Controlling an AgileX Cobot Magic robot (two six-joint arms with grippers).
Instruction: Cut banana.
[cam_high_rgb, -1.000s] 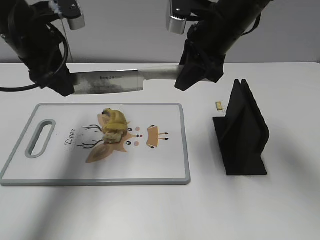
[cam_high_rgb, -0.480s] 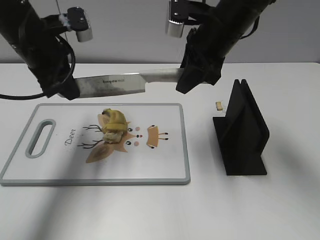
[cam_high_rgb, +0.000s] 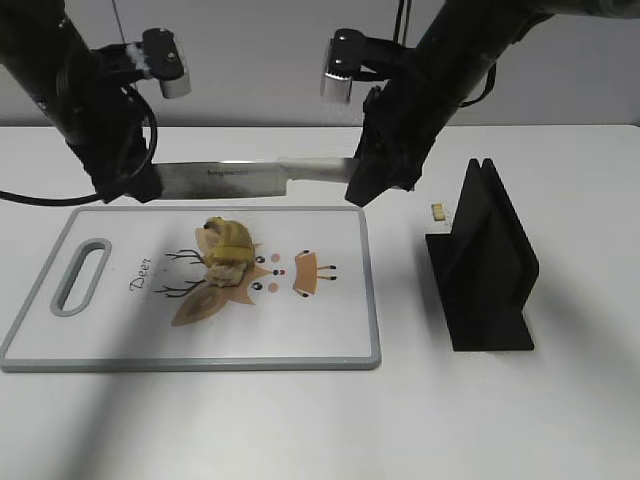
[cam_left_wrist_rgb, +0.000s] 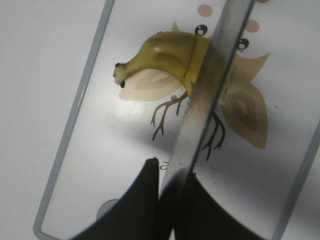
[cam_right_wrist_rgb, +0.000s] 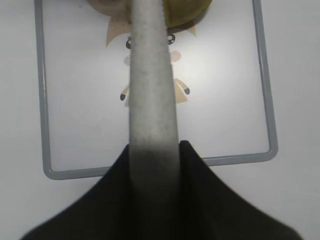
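Observation:
A short yellow banana piece (cam_high_rgb: 227, 250) lies on the white cutting board (cam_high_rgb: 120, 330), over its deer print. It also shows in the left wrist view (cam_left_wrist_rgb: 167, 52) and in the right wrist view (cam_right_wrist_rgb: 187, 12). A knife (cam_high_rgb: 235, 177) hangs level in the air above the board's far edge. My left gripper (cam_high_rgb: 135, 185) is shut on the blade's tip end (cam_left_wrist_rgb: 210, 90). My right gripper (cam_high_rgb: 362, 188) is shut on the pale handle (cam_right_wrist_rgb: 151, 90).
A black knife stand (cam_high_rgb: 485, 265) sits right of the board. A small pale crumb (cam_high_rgb: 437, 211) lies on the table beside it. The board's grey rim (cam_right_wrist_rgb: 42, 100) has a handle slot (cam_high_rgb: 80, 277) at the left.
Both arms have lowered the knife and brought it nearer the board. The blade has gone from a slight tilt to level. The banana has not moved.

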